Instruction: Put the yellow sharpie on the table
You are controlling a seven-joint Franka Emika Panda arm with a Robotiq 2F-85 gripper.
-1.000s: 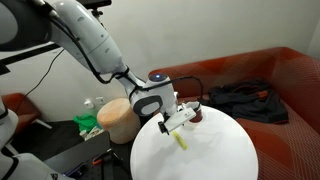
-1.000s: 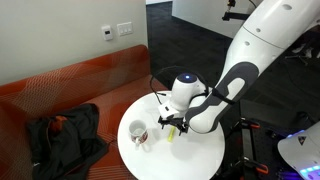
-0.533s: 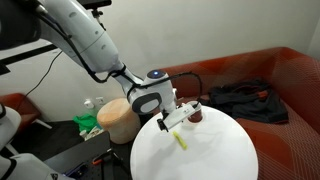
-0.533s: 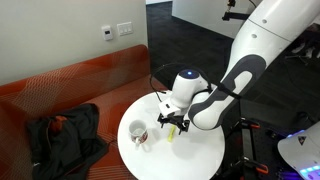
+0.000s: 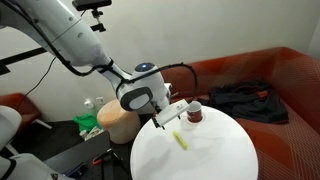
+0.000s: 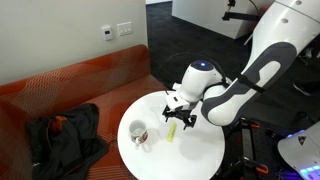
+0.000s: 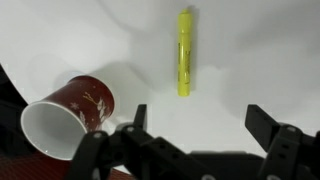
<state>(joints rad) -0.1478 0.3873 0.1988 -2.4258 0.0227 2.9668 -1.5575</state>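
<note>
The yellow sharpie (image 7: 185, 53) lies flat on the white round table (image 7: 250, 50); it shows in both exterior views (image 5: 181, 141) (image 6: 170, 134). My gripper (image 7: 196, 122) is open and empty, hovering above the table just short of the marker; it shows in both exterior views (image 5: 171, 118) (image 6: 179, 114). The small red cup (image 7: 68, 113) stands on the table beside the marker (image 5: 194, 112) (image 6: 138, 133).
A red-orange sofa (image 6: 70, 85) curves behind the table with a dark garment (image 6: 62, 135) on it. A tan cylindrical stool (image 5: 115, 119) stands beside the table. The table edge is near in the wrist view.
My gripper has lifted up and away from the yellow sharpie, which stays lying on the table. The arm has swung back a little.
</note>
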